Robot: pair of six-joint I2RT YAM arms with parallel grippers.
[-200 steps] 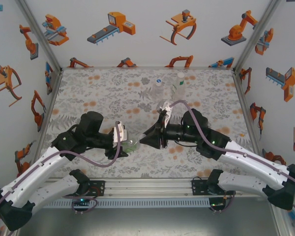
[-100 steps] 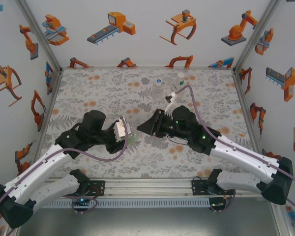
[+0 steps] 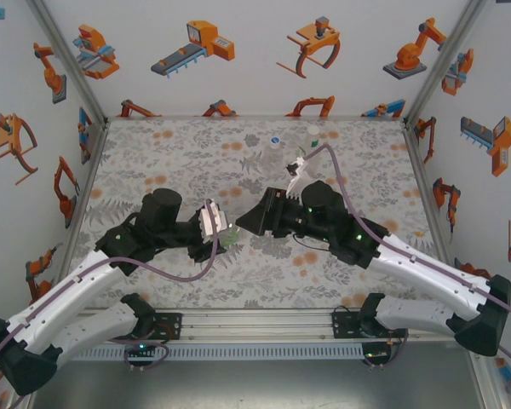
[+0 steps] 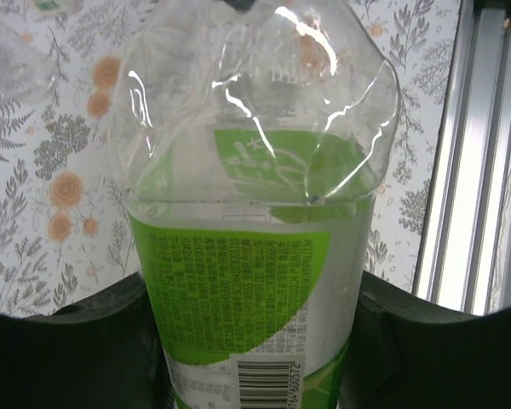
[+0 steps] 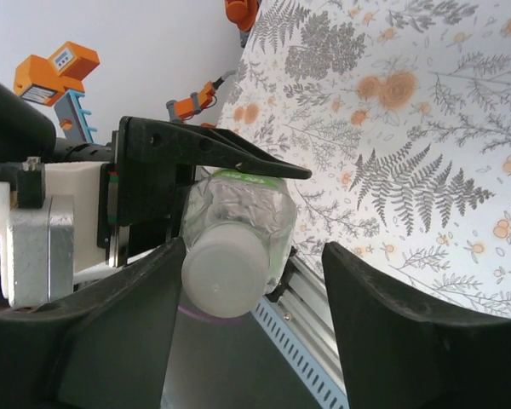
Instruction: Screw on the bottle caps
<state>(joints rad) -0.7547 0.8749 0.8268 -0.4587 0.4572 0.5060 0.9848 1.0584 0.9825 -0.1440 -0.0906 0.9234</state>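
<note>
left gripper (image 4: 255, 362): jaws clamped on bottle (image 4: 255, 221) body, likely thin, crushable; right gripper (image 5: 254, 256): jaws parted, cap (image 5: 226, 273) between them; probably light, slick; pinch rim gently

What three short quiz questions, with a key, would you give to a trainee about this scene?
1. True or false: the left gripper is shut on the green-labelled bottle.
2. Where is the white cap? A: pinched in the left gripper. B: on the held bottle's neck, between the fingers of the open right gripper. C: inside the bottle.
3. Fill in: besides the held one, ___ other bottles stand at the far side of the table.
Key: 1 true; 2 B; 3 two.
</note>
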